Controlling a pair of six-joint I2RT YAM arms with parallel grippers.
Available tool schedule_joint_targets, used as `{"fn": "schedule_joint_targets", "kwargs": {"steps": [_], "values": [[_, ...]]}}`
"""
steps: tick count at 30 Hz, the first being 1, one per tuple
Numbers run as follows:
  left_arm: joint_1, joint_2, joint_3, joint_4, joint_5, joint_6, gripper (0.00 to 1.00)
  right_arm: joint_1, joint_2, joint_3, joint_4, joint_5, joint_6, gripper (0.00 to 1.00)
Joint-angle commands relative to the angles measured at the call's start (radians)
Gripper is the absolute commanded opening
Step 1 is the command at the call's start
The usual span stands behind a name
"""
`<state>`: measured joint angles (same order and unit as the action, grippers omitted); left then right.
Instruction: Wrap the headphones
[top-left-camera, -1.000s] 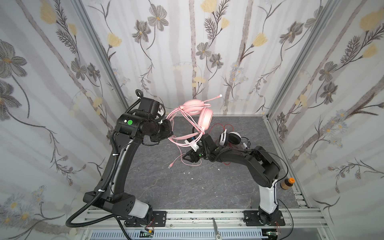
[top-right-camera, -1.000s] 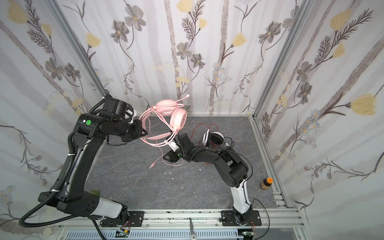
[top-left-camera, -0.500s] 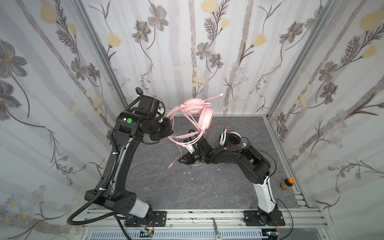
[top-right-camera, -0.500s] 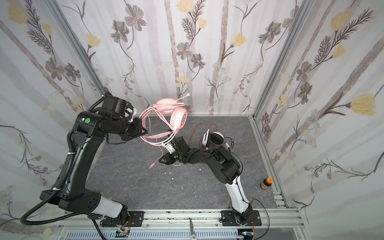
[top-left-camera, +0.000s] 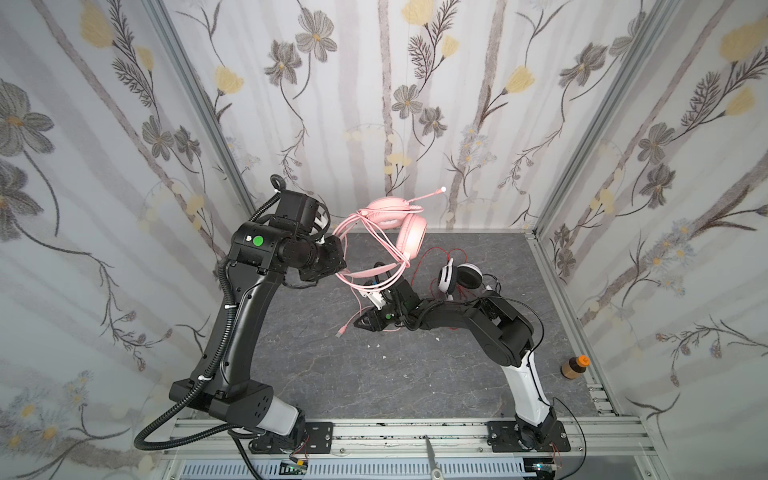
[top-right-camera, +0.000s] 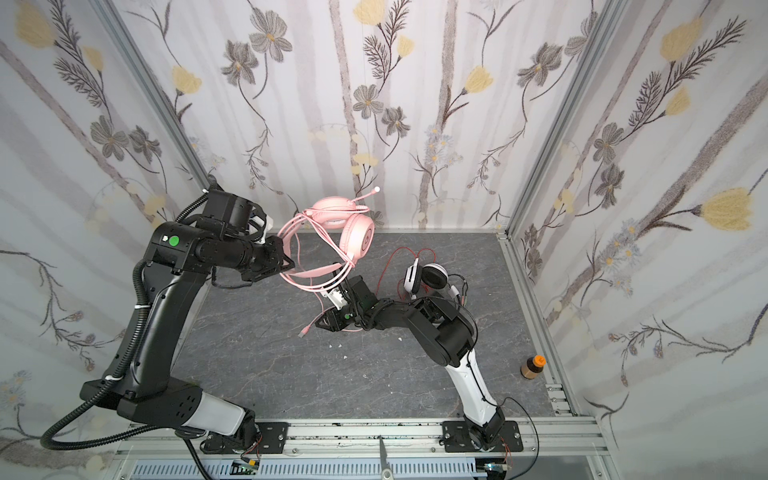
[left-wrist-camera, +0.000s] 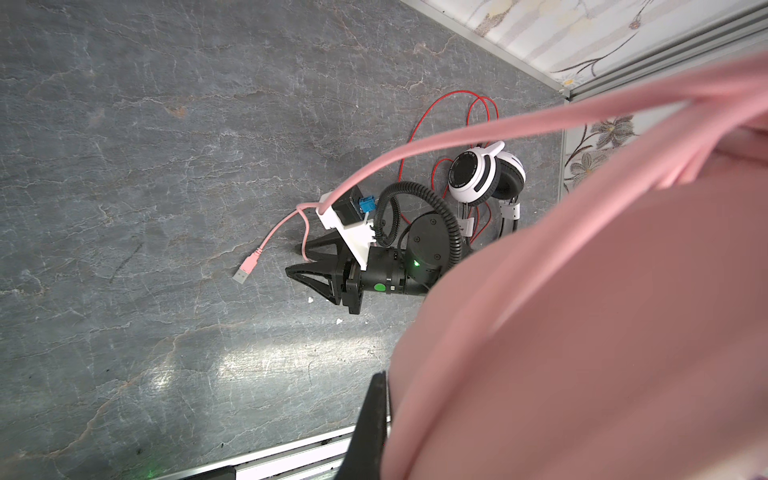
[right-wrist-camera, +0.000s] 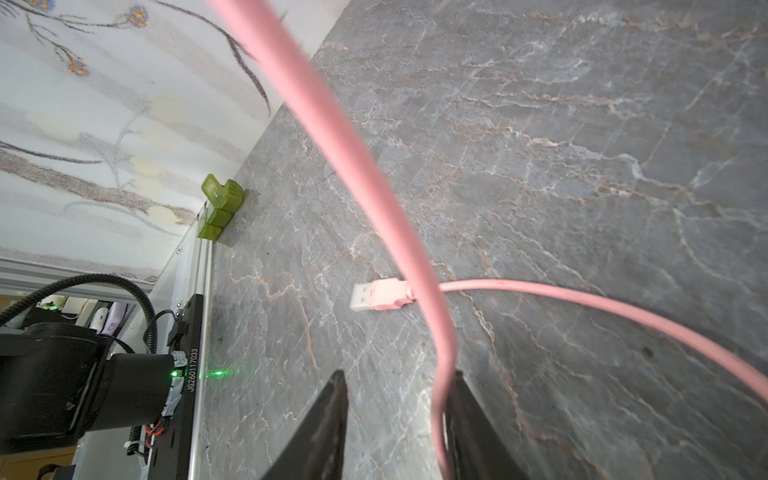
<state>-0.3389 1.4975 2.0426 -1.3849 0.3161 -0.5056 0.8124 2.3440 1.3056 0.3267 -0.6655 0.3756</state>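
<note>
In a top view, our left claw (top-left-camera: 337, 255) clenches the pink headset (top-left-camera: 409, 232) aloft, and our right claw (top-left-camera: 359, 325) sits low beneath it. In the right wrist view, its jaws stand apart with the pink cord (right-wrist-camera: 365, 187) grazing one finger. If we close askew, we risk the cord slipping out.

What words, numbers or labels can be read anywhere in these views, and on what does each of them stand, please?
"JG260117033": white characters along the edge of the black mounting plate, seen in the right wrist view.
Printing around the black disc on an earcup of the white-and-black headset, seen in the left wrist view: too small to read.
No other text can be made out in any view.
</note>
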Motion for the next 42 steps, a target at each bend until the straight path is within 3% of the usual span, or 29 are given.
{"fn": "schedule_joint_targets", "kwargs": {"steps": [1,5,6,15,23,32,42], "values": [[0.001,-0.013,0.014,0.022,0.028,-0.008,0.0,0.009,0.015,0.018,0.057,-0.006,0.018,0.35],[0.001,-0.017,0.012,0.014,0.022,-0.01,0.0,0.006,-0.014,-0.009,0.044,-0.016,-0.004,0.04],[0.002,-0.019,0.011,0.014,0.018,-0.01,0.0,0.003,-0.037,-0.036,0.04,-0.016,-0.014,0.0],[0.071,0.019,0.049,0.004,0.048,0.01,0.0,-0.023,-0.412,-0.449,-0.09,0.165,-0.137,0.0],[0.136,0.039,0.083,-0.039,0.044,0.028,0.0,-0.036,-0.703,-0.634,-0.298,0.416,-0.233,0.0],[0.176,0.064,0.083,-0.042,-0.061,0.017,0.0,-0.039,-0.957,-0.615,-0.475,0.558,-0.248,0.0],[0.172,0.129,0.079,-0.046,-0.215,0.058,0.0,0.009,-1.184,-0.408,-0.688,0.722,-0.445,0.0]]}}
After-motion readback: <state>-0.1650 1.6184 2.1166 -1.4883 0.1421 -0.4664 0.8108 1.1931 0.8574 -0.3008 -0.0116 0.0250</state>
